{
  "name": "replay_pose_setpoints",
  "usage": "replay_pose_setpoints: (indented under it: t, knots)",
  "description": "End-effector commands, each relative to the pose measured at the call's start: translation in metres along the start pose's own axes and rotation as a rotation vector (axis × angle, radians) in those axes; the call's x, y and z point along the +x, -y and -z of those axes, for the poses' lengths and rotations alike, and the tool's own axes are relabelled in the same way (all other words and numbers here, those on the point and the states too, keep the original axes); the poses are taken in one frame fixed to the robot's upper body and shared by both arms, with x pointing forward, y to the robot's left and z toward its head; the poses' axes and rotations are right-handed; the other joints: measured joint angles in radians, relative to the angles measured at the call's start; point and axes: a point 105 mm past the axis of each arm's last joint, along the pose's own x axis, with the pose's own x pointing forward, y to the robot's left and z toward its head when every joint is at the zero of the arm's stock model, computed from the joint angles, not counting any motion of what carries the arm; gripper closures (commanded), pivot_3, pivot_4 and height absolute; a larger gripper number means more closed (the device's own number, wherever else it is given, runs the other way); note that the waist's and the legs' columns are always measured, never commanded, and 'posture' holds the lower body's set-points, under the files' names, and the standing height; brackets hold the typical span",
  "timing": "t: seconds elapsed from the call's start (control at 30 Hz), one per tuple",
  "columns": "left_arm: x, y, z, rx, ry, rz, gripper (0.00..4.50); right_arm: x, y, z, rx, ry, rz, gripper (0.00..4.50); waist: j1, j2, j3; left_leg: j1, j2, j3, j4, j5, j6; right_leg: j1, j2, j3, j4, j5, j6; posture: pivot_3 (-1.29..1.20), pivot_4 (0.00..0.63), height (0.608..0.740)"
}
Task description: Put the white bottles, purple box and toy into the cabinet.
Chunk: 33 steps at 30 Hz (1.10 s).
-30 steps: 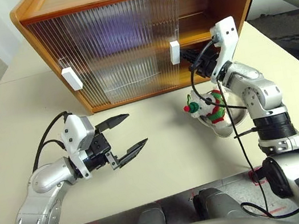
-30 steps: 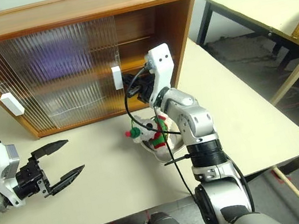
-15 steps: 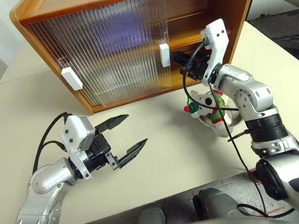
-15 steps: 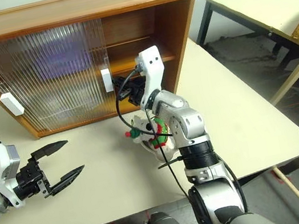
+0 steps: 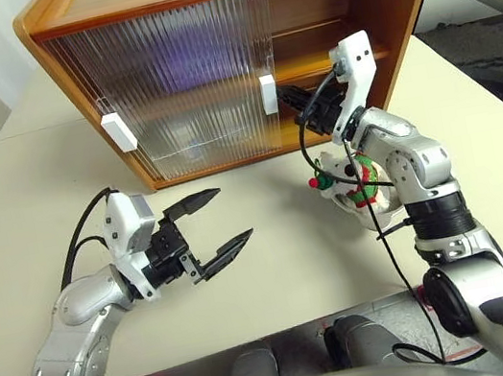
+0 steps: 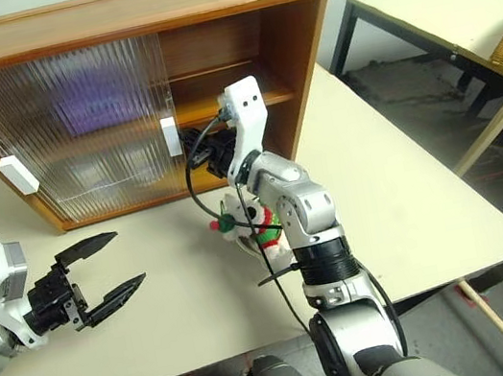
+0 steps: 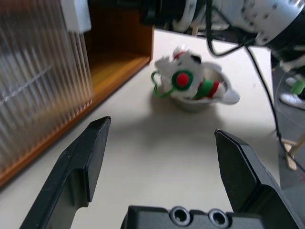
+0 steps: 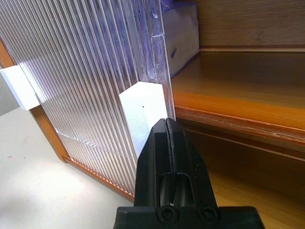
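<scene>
- Head views: the wide orange-brown wooden cabinet (image 5: 374,1) with two ribbed translucent sliding doors stands part open on its right side; a lilac blur behind the ribbing is judged the purple box (image 5: 195,61), already inside; the one small white plush bear toy (image 5: 352,180) with green hat lies in one round steel bowl (image 5: 378,214) on the pale worktop (image 5: 20,200), not yet stored; no white bottles can be counted.
- Left wrist view: the left claw (image 7: 162,157) hangs spread wide and empty, toy ahead.
- Right wrist view: the right claw (image 8: 170,143) is closed on nothing, against one of two white rectangular handles (image 8: 142,114); purple box on the inner shelf (image 8: 248,81).
</scene>
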Motion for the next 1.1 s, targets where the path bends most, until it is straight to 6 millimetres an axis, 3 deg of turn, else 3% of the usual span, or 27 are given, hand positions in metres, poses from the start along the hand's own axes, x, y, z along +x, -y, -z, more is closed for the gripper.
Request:
replay_pose_setpoints:
  t: [0.03,0.17,0.5,0.67,0.93,1.1]
  knots:
    - [0.002,0.003,-0.015,0.005,0.091,0.004,0.00,0.008,-0.016,-0.003,0.002,0.003,-0.059,4.46,0.000,0.000,0.000,0.000,0.000,0.000,0.000,0.000,0.000,0.000,0.000,0.000,0.000,0.000,0.001,0.03,0.079,0.740]
    - [0.001,0.002,-0.027,0.009,0.180,-0.016,0.00,0.010,-0.023,-0.003,0.010,0.008,-0.079,4.46,-0.001,0.000,0.001,0.000,0.002,0.000,0.000,0.000,0.000,-0.001,0.003,0.000,0.001,0.002,0.002,0.03,0.078,0.740]
    - [-0.001,-0.003,-0.036,0.025,0.239,-0.045,0.00,0.013,-0.028,-0.004,0.011,0.013,-0.102,4.46,-0.002,0.000,0.001,0.001,0.005,0.000,0.000,0.000,0.000,-0.001,0.007,0.000,0.001,0.002,0.003,0.03,0.076,0.740]
    - [-0.001,-0.003,-0.034,0.022,0.238,-0.045,0.00,0.004,-0.014,-0.003,-0.041,-0.011,-0.078,4.46,-0.002,0.000,0.001,0.001,0.005,0.000,0.000,0.000,0.000,-0.001,0.007,0.000,0.001,0.003,0.002,0.03,0.074,0.740]
    - [-0.002,-0.003,-0.031,0.014,0.232,-0.044,0.00,-0.029,0.020,-0.016,-0.134,-0.039,-0.106,1.76,0.011,-0.002,0.002,0.001,0.004,0.001,0.002,0.001,-0.003,0.002,0.006,0.000,0.001,0.003,0.003,0.03,0.072,0.740]
    - [-0.003,-0.005,-0.030,0.010,0.235,-0.049,0.00,-0.069,0.033,-0.026,-0.210,-0.135,-0.250,0.02,0.025,-0.005,0.004,0.000,-0.001,0.004,0.004,0.003,-0.006,0.005,0.004,0.000,0.001,-0.002,0.000,0.02,0.074,0.740]
